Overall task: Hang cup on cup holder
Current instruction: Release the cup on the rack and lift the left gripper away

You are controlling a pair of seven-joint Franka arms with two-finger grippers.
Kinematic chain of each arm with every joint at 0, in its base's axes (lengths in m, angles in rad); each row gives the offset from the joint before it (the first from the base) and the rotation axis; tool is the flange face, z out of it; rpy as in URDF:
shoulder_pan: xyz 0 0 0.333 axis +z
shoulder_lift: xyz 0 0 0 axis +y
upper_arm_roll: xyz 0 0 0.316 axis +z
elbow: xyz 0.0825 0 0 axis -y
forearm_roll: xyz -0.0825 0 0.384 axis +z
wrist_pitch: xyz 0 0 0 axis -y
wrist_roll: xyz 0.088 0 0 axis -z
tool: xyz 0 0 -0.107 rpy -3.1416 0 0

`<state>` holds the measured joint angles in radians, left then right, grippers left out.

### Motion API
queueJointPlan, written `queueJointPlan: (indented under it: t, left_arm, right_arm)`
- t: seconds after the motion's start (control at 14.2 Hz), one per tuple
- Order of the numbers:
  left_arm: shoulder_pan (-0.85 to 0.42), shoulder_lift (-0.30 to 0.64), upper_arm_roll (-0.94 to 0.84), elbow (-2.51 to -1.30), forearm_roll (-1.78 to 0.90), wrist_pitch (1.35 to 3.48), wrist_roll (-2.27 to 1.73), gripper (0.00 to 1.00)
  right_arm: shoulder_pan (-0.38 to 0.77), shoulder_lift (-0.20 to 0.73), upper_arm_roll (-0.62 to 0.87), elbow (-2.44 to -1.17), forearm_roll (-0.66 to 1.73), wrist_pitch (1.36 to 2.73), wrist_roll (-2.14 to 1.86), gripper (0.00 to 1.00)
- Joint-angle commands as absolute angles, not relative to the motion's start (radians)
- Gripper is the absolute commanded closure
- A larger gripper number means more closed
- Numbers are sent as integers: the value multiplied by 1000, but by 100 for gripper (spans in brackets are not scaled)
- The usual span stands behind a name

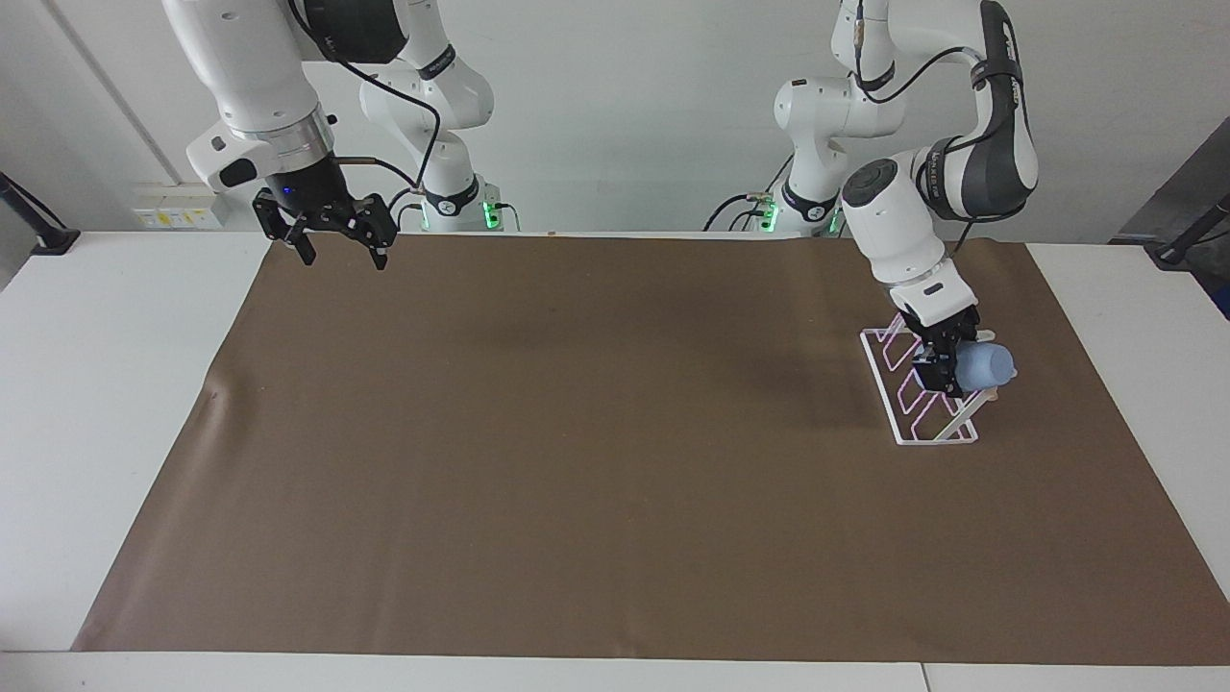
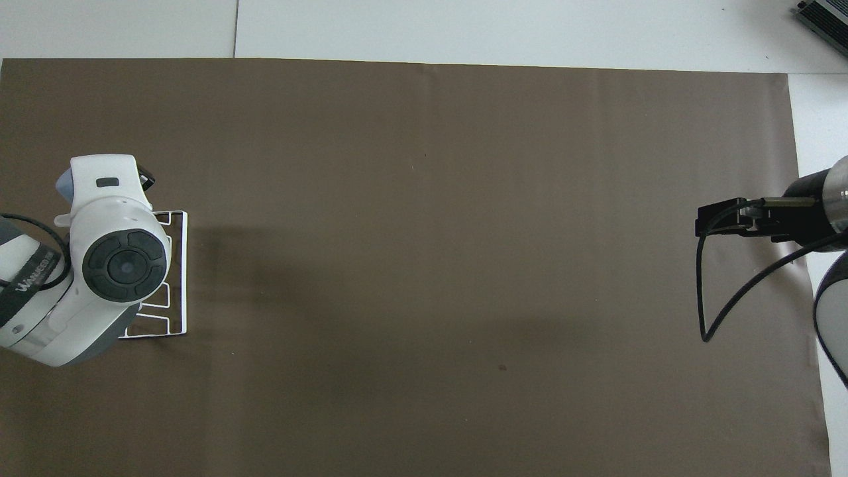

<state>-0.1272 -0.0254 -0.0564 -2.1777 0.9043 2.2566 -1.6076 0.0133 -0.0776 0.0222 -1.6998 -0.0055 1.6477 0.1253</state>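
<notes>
From across the table, the left gripper (image 1: 947,370) is down at the cup holder (image 1: 913,404), which stands on the brown mat (image 1: 615,461) close to that mat's edge at the left arm's end of the table; the light-blue cup (image 1: 985,365) sits tipped on its side against the top of the rack, right at the gripper's black fingers, and I cannot tell whether they pinch it or have let go; the right gripper (image 1: 338,245) hangs over the mat's corner nearest the robots at the right arm's end, waiting, its fingers spread apart; the whole middle of the mat between the two lies open

From above, the left arm's white wrist covers most of the cup holder (image 2: 175,278), only the wire frame on the mat-centre side showing; a sliver of the cup (image 2: 64,182) peeks out by the wrist, toward the mat's edge; the right gripper (image 2: 719,218) shows near the mat's (image 2: 424,232) edge at the right arm's end, well apart from the rack
</notes>
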Motion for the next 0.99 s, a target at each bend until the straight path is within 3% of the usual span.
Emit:
queueJointPlan:
  t: [0.0, 0.42, 0.92]
  left_arm:
    - [-141, -48, -51, -2184, 879, 2221, -1592, 0]
    - [-185, -58, -52, -2168, 778, 2168, -1592, 0]
    - [-192, -100, -54, -1995, 434, 2059, -1358, 0]
  right_arm:
    - [3, -84, 31, -1697, -12, 1631, 103, 0]
    - [3, -84, 31, -1697, -12, 1631, 103, 0]
    - [3, -84, 31, -1697, -12, 1631, 103, 0]
